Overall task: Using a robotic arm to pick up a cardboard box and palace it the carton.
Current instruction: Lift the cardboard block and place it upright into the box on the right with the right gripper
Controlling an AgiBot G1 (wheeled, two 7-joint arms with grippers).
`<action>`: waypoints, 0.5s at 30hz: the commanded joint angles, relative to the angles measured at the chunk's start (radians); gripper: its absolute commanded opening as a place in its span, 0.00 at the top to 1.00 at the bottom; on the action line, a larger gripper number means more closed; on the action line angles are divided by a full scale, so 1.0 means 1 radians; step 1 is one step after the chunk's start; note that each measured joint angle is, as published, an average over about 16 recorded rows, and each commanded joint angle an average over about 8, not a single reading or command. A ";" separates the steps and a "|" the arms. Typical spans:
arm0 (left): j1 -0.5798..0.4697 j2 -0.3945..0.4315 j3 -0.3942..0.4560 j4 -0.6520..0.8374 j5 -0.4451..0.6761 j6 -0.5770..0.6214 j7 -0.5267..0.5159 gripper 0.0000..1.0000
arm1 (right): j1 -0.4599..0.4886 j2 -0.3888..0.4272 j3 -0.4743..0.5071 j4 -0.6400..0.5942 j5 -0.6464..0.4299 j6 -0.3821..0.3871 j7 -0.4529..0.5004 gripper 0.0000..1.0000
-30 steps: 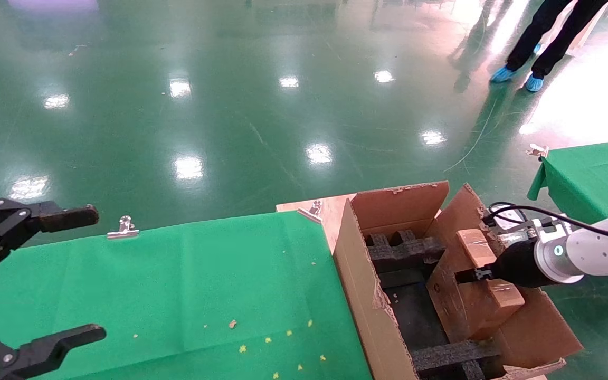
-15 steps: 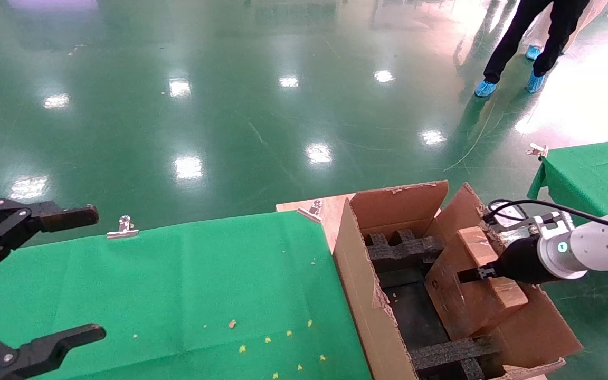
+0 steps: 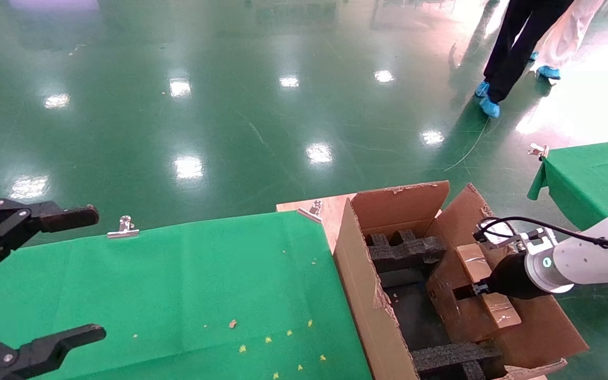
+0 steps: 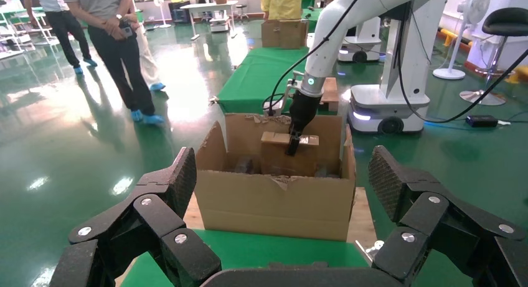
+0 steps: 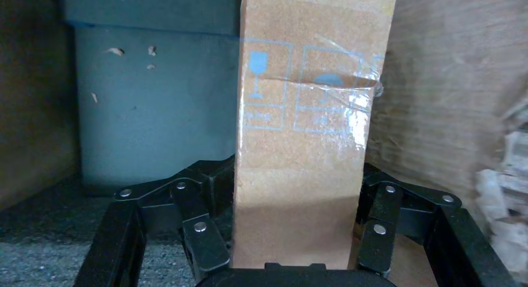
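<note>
Reaching in from the right with the right gripper [image 3: 474,289] on its white arm [image 3: 594,258], down inside the carton [image 3: 359,295]. Squeezing the box [image 3: 486,285] tight between both black fingers [image 5: 202,237], one on each flat side. Holding the box tilted, its top end leaning toward the far right flap [image 3: 462,211], its low end pointing down into the carton. Hanging above the dark bottom, between the far black foam [image 3: 404,250] and the near black foam [image 3: 452,356]. Showing a shiny strip of clear tape [image 5: 348,106] and pale blue printed marks [image 5: 264,81] on the box face in the right wrist view. Showing the same box [image 4: 289,139] up near the carton's rim [image 4: 274,203] in the left wrist view, with the black gripper [image 4: 291,145] pinching it from above. Sitting at the right end of a table with a green cloth [image 3: 177,285], the carton with its flaps standing up. Waiting far off at the left edge, over the green cloth, the left gripper [image 3: 37,274] spread wide and holding nothing. Walking on the shiny green floor [image 3: 203,105] far behind, a person [image 3: 515,47] in blue shoe covers.
</note>
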 commanded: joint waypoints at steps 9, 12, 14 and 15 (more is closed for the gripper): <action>0.000 0.000 0.000 0.000 0.000 0.000 0.000 0.00 | -0.050 -0.042 0.011 -0.075 0.040 -0.015 -0.047 1.00; 0.000 0.000 0.000 0.000 0.000 0.000 0.000 0.00 | -0.060 -0.050 0.016 -0.091 0.054 -0.026 -0.062 1.00; 0.000 0.000 0.001 0.000 0.000 0.000 0.000 0.00 | -0.066 -0.054 0.019 -0.100 0.063 -0.032 -0.072 1.00; 0.000 0.000 0.001 0.000 0.000 0.000 0.000 0.00 | -0.069 -0.055 0.020 -0.104 0.066 -0.035 -0.076 1.00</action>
